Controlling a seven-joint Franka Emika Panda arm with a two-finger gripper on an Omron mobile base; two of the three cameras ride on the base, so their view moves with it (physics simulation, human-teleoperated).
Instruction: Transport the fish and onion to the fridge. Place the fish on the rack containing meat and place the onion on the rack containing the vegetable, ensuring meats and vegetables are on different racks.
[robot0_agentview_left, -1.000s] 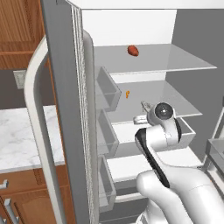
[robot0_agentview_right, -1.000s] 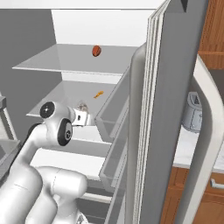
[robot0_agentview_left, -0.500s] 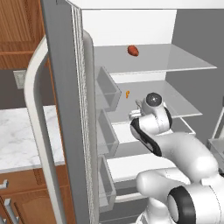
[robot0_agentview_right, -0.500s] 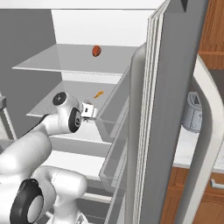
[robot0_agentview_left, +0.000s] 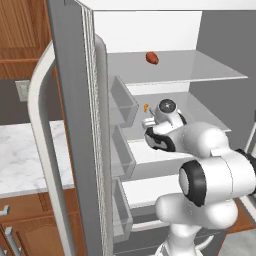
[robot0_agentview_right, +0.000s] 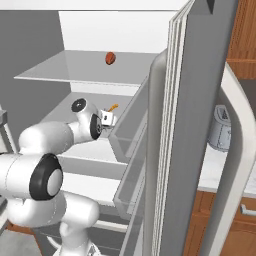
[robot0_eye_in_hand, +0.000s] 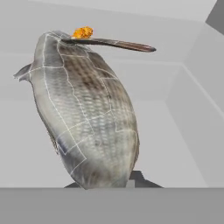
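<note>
The grey fish (robot0_eye_in_hand: 87, 113) fills the hand view, scaly and upright, and my gripper is shut on its lower end, with one dark fingertip (robot0_eye_in_hand: 139, 176) showing beneath it. The gripper (robot0_agentview_left: 148, 122) (robot0_agentview_right: 107, 118) is inside the open fridge (robot0_agentview_left: 75, 125) (robot0_agentview_right: 200, 100), just over the middle rack (robot0_agentview_left: 200, 112). A small orange piece of meat lies on that rack right behind the fish. A red-brown vegetable sits on the top rack (robot0_agentview_left: 210, 75). The onion is out of view.
The open fridge door (robot0_agentview_left: 65, 60) with clear bins (robot0_agentview_left: 122, 102) (robot0_agentview_right: 127, 135) stands close beside the hand. A marble counter (robot0_agentview_left: 25, 155) with wooden cabinets lies behind the door. A toaster stands on the counter at the right.
The arm has folded and turned, carrying the hand and fish up and further into the fridge toward the orange piece on the middle rack. The gripper stays shut.
</note>
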